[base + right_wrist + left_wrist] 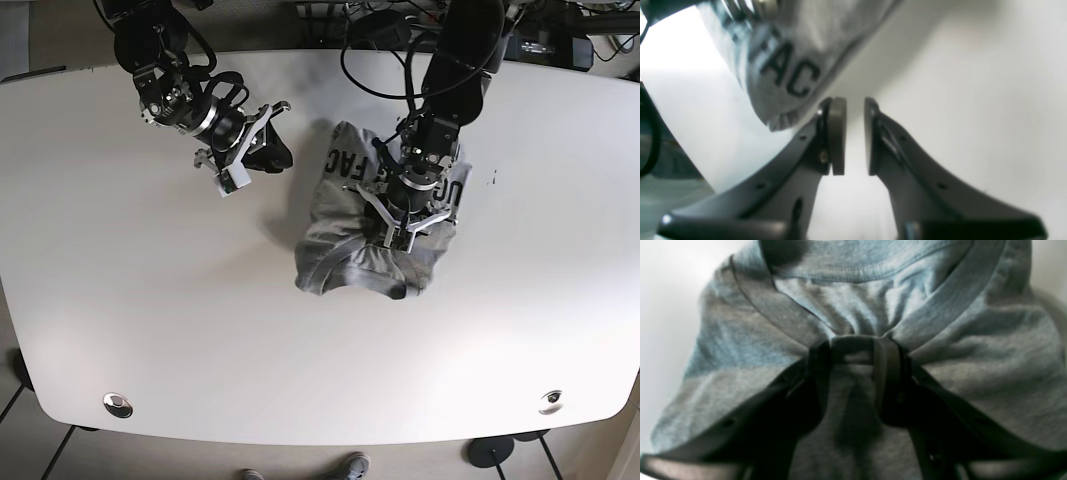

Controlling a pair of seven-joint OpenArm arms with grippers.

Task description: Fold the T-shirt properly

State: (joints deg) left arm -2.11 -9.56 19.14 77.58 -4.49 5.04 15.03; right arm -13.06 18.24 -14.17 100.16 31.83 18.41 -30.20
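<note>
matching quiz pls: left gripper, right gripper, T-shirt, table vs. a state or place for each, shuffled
Things:
1. left gripper
2. right gripper
3. T-shirt
4. table

States or places:
A. white, round-cornered, bearing the garment
B. grey, bunched in a heap, dark lettering showing
C. part open over grey cloth near the collar
D. jaws parted, nothing between them, beside the cloth's edge

Pairs: 1-C, 2-D, 3-B, 4-A

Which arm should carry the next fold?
Left, probably. The left gripper is part open over the grey T-shirt beside its collar. The right gripper stands slightly open and empty over the bare table beside the shirt.
</note>
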